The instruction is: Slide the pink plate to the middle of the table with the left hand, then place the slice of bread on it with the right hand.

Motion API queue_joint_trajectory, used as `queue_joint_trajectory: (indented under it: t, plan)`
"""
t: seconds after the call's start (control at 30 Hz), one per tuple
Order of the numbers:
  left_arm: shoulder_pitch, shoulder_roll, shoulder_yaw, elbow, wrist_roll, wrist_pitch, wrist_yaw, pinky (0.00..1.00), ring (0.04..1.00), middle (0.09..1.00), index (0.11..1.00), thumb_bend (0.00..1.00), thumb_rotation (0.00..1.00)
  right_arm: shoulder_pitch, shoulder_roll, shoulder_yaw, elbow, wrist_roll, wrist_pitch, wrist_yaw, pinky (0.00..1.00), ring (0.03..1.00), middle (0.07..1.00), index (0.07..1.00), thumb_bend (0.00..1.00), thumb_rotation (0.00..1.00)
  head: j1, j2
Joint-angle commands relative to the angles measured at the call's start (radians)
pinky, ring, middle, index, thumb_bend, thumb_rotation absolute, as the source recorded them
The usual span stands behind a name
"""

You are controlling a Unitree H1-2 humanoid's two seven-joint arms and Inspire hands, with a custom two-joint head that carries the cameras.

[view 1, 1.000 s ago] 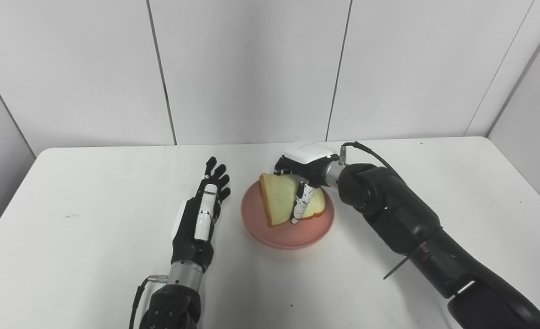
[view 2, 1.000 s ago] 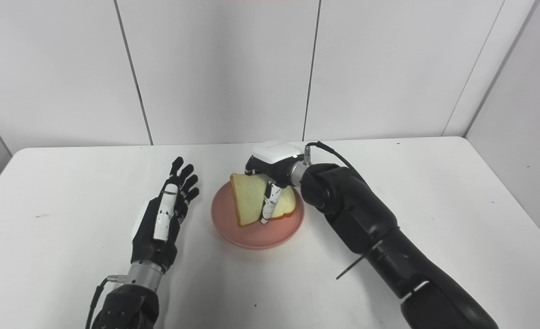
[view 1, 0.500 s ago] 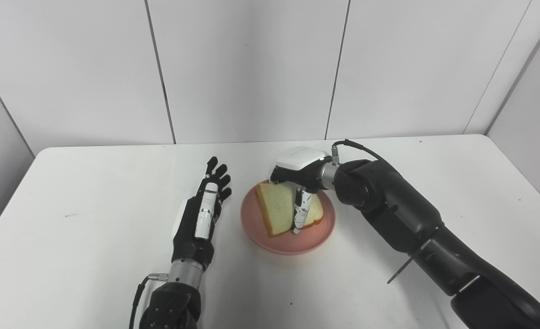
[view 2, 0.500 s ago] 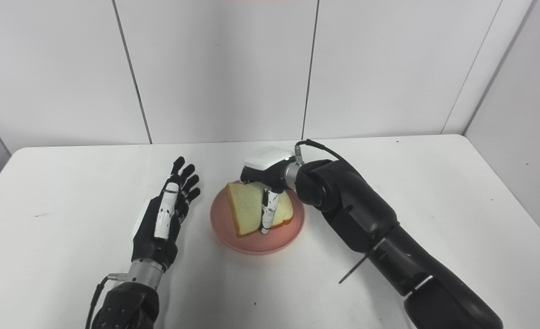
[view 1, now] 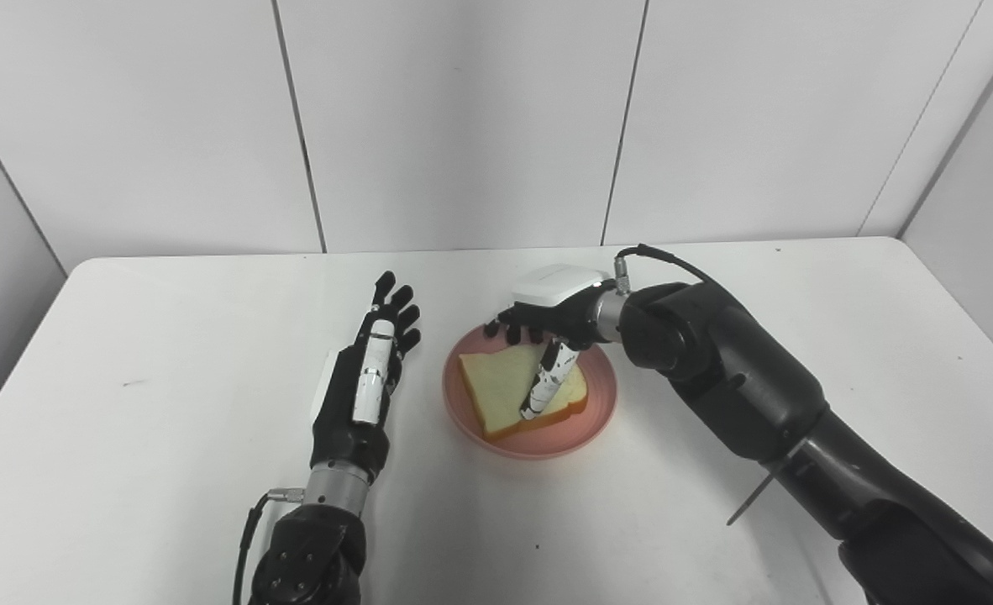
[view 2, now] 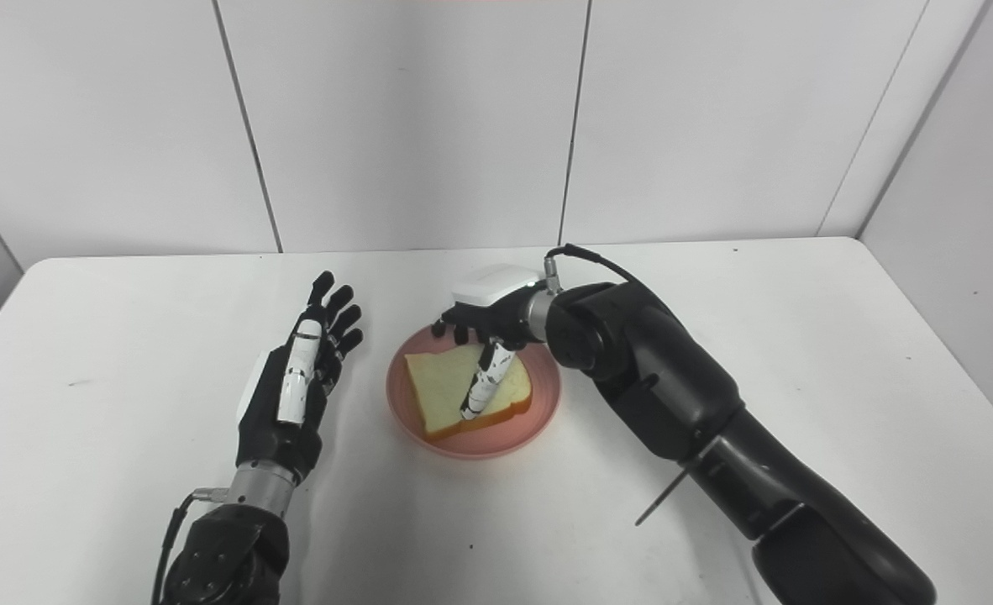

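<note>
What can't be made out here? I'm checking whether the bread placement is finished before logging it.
- Contact between right hand and slice of bread: both views, its thumb overlaps the slice, touching or just above unclear.
- Far rim of pink plate: hidden behind that hand's fingers.
- Left hand palm: faces away.

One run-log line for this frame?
bread: flat on pink plate | right hand: open above it | left hand: open, beside plate
</note>
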Motion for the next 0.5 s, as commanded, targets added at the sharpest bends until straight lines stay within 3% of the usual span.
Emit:
queue_joint_trajectory:
  t: [0.0, 0.07, 0.13, 0.17, 0.23, 0.33, 0.4, 0.47]
  plan:
    - [-0.039, -0.007, -0.003, -0.033, -0.017, -0.001, -0.006, 0.95, 0.955, 0.969, 0.968, 0.41, 1.00, -0.044, -0.010, -0.016, -0.032, -0.004, 0.011, 0.003, 0.53, 0.700, 0.764, 0.842, 1.00, 0.40, -0.001, 0.000]
    - [-0.038, -0.008, -0.001, -0.037, -0.021, 0.007, -0.006, 0.95, 0.956, 0.969, 0.968, 0.42, 1.00, -0.043, -0.009, -0.024, -0.042, -0.013, 0.019, -0.002, 0.50, 0.662, 0.725, 0.838, 1.00, 0.40, -0.001, 0.000]
    - [-0.039, -0.006, 0.000, -0.039, -0.024, 0.011, -0.007, 0.96, 0.959, 0.972, 0.971, 0.42, 1.00, -0.044, -0.006, -0.029, -0.055, -0.023, 0.036, 0.004, 0.52, 0.711, 0.847, 0.839, 1.00, 0.40, -0.004, -0.001]
    - [-0.039, -0.005, 0.000, -0.039, -0.027, 0.011, -0.007, 0.96, 0.960, 0.972, 0.972, 0.42, 1.00, -0.046, -0.004, -0.041, -0.072, -0.014, 0.058, 0.022, 0.52, 0.718, 0.865, 0.840, 1.00, 0.40, -0.004, -0.003]
    - [-0.039, -0.006, 0.003, -0.039, -0.031, 0.016, -0.004, 0.96, 0.958, 0.971, 0.970, 0.42, 1.00, -0.051, -0.004, -0.063, -0.103, 0.006, 0.089, 0.050, 0.49, 0.672, 0.812, 0.849, 1.00, 0.35, -0.005, -0.005]
    - [-0.039, -0.008, 0.005, -0.040, -0.031, 0.019, 0.001, 0.96, 0.957, 0.968, 0.968, 0.42, 1.00, -0.064, -0.017, -0.081, -0.147, 0.009, 0.094, 0.068, 0.53, 0.678, 0.770, 0.851, 1.00, 0.35, -0.007, -0.007]
    - [-0.037, -0.009, 0.005, -0.040, -0.029, 0.016, 0.002, 0.96, 0.954, 0.965, 0.966, 0.41, 1.00, -0.076, -0.030, -0.091, -0.183, 0.007, 0.090, 0.077, 0.66, 0.775, 0.826, 0.848, 1.00, 0.37, -0.008, -0.011]
    - [-0.036, -0.007, 0.005, -0.038, -0.031, 0.015, -0.001, 0.97, 0.957, 0.967, 0.969, 0.41, 1.00, -0.088, -0.033, -0.111, -0.217, 0.009, 0.131, 0.107, 0.68, 0.797, 0.843, 0.847, 1.00, 0.35, -0.008, -0.015]
